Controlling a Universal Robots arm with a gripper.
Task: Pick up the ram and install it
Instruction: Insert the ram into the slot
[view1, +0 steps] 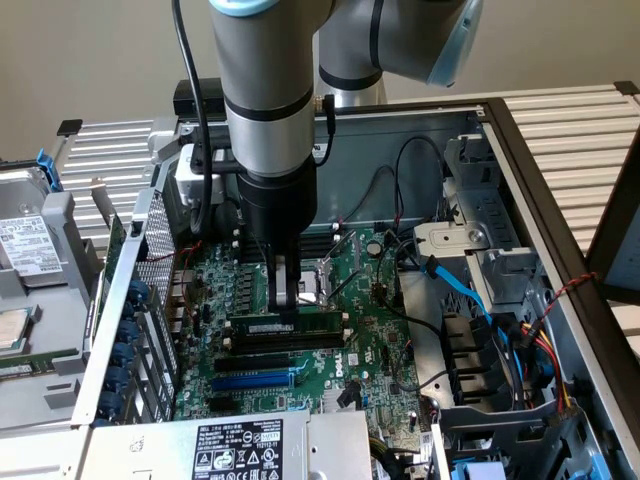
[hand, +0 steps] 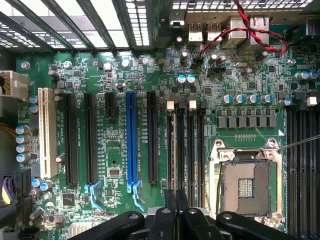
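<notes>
**RAM sitting at the slots, gripper on it**

From my end, the open PC case (view1: 520, 150) takes up most of the exterior view, with the green motherboard (view1: 375, 330) lying flat inside. The arm (view1: 265, 100) comes straight down over it. The gripper (view1: 287, 306) is narrow, pinched on the top edge of the ram (view1: 322, 323). The stick stands on its long edge along the memory slots (hand: 185, 145), beside the CPU socket (hand: 246, 185). Can't tell if it's fully seated.

The gripper (view1: 286, 312) has open room over the motherboard (view1: 375, 335); drive cage (view1: 480, 270) and cables (view1: 548, 350) crowd the exterior view's right.
</notes>
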